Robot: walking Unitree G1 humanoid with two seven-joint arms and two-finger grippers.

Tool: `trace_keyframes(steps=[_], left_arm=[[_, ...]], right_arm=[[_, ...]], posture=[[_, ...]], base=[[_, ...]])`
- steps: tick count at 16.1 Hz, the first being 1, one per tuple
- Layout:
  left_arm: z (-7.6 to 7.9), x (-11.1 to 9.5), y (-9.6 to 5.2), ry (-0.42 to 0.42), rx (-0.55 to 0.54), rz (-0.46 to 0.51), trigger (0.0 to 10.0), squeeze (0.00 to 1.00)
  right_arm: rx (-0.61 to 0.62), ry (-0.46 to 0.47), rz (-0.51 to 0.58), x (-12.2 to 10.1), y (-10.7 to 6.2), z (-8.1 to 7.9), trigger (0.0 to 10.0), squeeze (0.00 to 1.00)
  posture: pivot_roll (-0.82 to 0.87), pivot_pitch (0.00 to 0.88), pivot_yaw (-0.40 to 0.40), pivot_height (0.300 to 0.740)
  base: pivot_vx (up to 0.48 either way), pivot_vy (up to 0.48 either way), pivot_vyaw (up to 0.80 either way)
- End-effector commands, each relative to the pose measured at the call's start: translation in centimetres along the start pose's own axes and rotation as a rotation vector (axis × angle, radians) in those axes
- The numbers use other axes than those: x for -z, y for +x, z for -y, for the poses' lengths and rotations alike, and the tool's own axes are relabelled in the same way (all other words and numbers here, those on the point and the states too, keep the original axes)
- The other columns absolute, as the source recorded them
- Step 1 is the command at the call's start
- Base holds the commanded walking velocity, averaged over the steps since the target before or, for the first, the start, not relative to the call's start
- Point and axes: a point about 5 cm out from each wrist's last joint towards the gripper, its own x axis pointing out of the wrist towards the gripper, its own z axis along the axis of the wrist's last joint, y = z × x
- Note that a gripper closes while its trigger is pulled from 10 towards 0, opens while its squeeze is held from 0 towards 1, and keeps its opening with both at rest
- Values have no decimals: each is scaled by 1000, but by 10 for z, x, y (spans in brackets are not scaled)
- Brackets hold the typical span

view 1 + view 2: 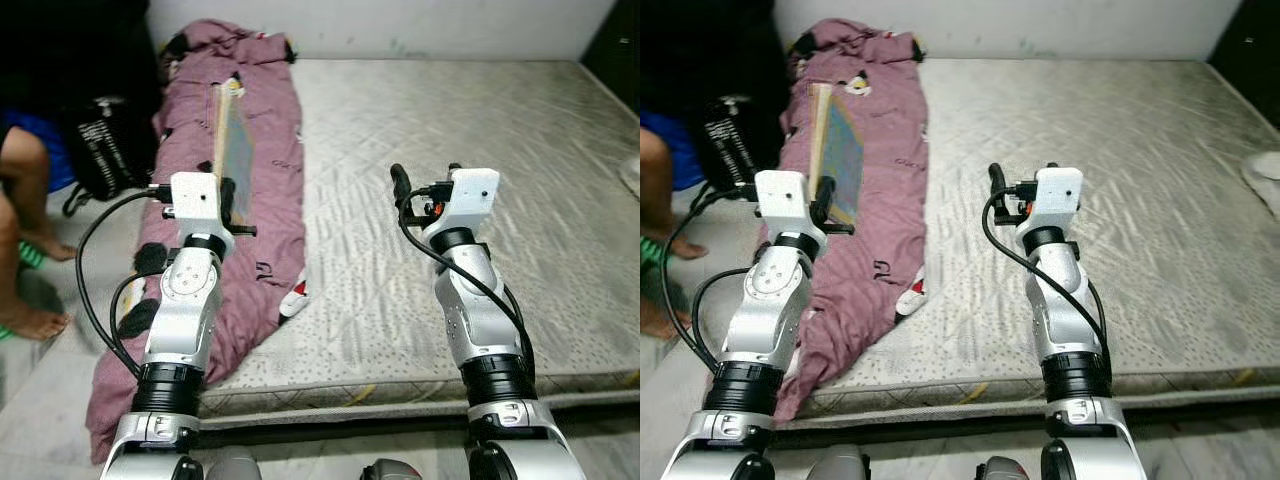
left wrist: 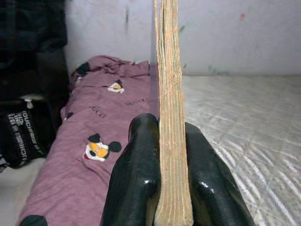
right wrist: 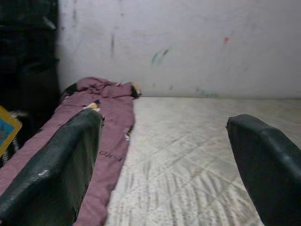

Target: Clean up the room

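At left of frame, the left gripper (image 2: 171,188) pinches a thin, stiff, probably light book (image 1: 230,150) by its lower edge above the blanket (image 1: 265,150); the right gripper (image 3: 164,165) gapes wide, empty, over the mattress (image 1: 480,130).

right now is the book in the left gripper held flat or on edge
On edge: the book stands upright, its page edges clamped between the left gripper's fingers.

- Book (image 1: 232,150): thin and flat with a blue cover and tan page edges, pinched on edge between the left gripper's fingers (image 2: 136,179), held above the mauve cartoon-print blanket (image 1: 255,230) on the mattress's (image 1: 450,180) left side.
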Motion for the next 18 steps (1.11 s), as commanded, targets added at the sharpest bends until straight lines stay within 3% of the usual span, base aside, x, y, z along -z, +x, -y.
trace_keyframes(steps=[1, 10, 18], left_arm=[[0, -12, 4, 10, 5, 48, 10000, 0], [3, -14, 9, 1, 39, 44, 10000, 0], [20, -4, -7, -19, 114, 21, 10000, 0]], right_arm=[[19, 5, 9, -3, 4, 2, 10000, 0], [53, -34, 33, -9, 14, 0, 10000, 0], [67, -35, 1, 3, -7, 3, 10000, 0]], posture=[[1, 0, -11, 740], [-4, 0, -5, 740], [-22, 0, -6, 740]], base=[[0, 0, 0], [0, 0, 0], [0, 0, -261]])
